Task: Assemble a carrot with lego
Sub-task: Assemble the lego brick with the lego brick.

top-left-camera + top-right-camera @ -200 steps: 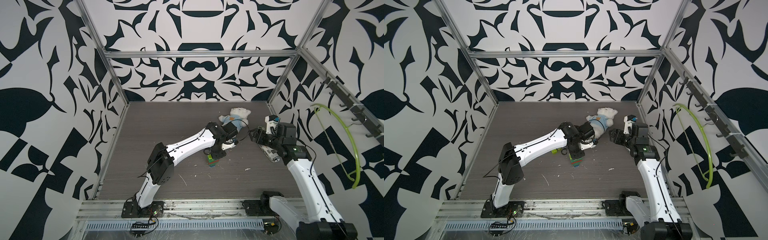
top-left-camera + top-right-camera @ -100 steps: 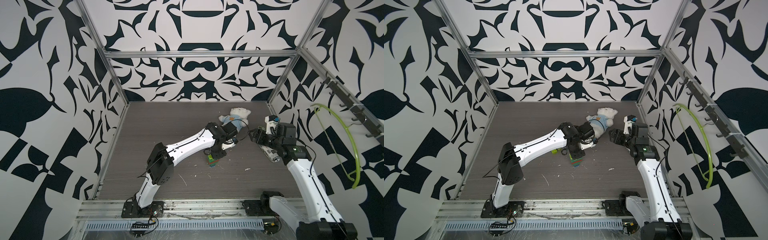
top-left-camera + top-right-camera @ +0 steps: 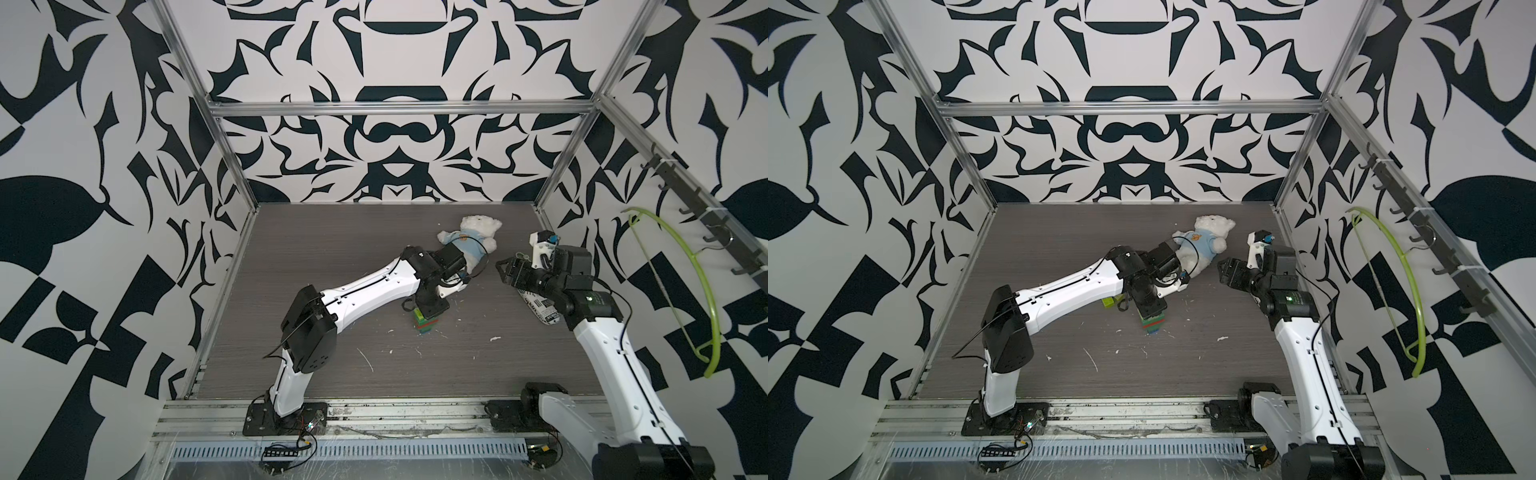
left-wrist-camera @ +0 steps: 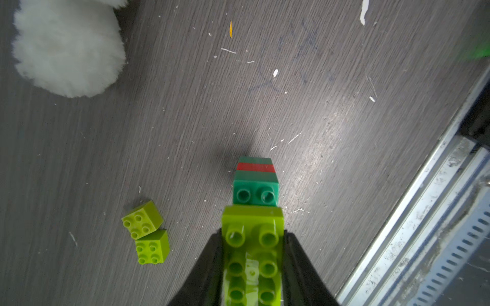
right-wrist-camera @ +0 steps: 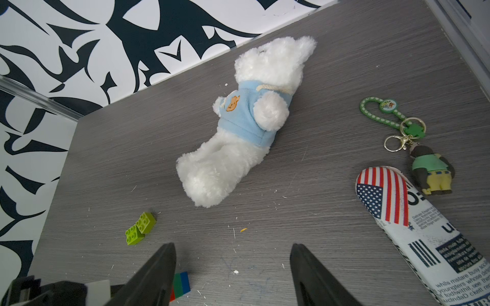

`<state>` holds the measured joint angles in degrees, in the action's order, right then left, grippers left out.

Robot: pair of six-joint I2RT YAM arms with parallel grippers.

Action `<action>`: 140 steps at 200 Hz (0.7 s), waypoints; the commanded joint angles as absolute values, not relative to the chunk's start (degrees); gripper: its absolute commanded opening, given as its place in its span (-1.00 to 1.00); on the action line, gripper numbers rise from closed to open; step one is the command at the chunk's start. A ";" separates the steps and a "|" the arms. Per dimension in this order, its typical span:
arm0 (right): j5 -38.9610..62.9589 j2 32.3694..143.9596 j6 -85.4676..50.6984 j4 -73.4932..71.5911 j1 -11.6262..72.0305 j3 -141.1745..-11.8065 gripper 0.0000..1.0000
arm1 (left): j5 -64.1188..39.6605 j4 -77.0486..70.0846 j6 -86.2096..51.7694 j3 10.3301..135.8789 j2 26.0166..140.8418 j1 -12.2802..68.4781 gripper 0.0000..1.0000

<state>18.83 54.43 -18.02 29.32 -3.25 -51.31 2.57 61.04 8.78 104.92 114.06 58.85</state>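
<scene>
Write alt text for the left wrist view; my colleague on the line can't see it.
The left gripper is shut on an oblong lime-green studded plastic brick, held at the top of a stack of dark green bricks with one red band. Two loose square lime-green bricks lie touching on the grey wood-grain table, and white plush fur shows farther off.

White arm links (image 3: 365, 286), black joint housings (image 3: 309, 328), thin black cables (image 3: 626, 309), tapered black pincer fingers (image 5: 156, 275)
</scene>
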 commanded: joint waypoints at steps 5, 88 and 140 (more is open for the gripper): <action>19.25 53.61 -17.43 27.86 -3.01 -51.61 0.46 | 2.01 68.00 8.50 101.76 119.36 58.70 -1.00; 19.41 54.23 -17.55 27.77 -3.00 -51.68 0.46 | 7.72 68.32 9.06 105.92 119.77 61.35 -1.00; 19.59 54.05 -17.54 27.70 -3.05 -51.82 0.46 | 5.05 68.40 9.14 109.68 120.19 61.37 -1.00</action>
<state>18.94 54.43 -18.02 29.32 -3.25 -51.29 7.31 64.97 8.97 109.67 116.71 61.25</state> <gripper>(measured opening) 0.730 0.358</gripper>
